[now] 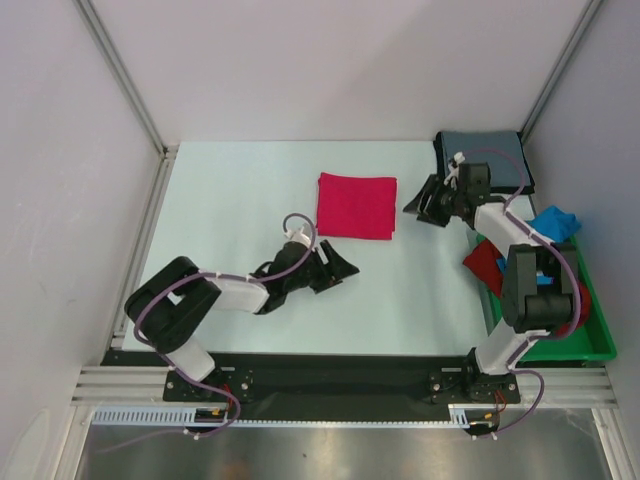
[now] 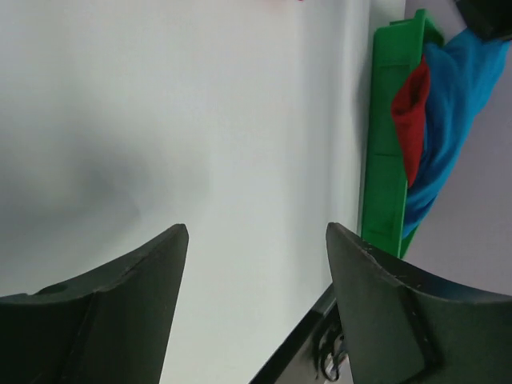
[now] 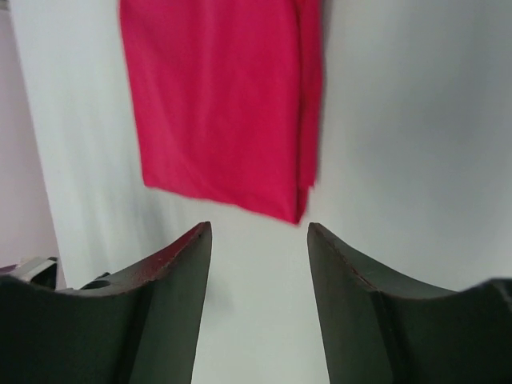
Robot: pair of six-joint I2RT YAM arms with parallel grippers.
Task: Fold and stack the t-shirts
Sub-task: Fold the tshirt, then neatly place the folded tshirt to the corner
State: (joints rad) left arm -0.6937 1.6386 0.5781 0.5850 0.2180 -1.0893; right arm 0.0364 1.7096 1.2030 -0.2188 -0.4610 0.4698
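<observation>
light: bright, diffuse | shadows: soft on table (image 1: 230, 200) | blur: near fingers (image 2: 104, 320) out of focus

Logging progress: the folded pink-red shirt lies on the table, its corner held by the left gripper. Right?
No. The folded pink-red shirt lies on the table, but the left gripper is open and empty, as the left wrist view shows.

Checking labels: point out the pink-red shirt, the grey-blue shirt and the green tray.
pink-red shirt (image 1: 356, 206): top view, centre of the folded cloth.
grey-blue shirt (image 1: 490, 143): top view, its far half.
green tray (image 1: 596, 325): top view, right wall.
</observation>
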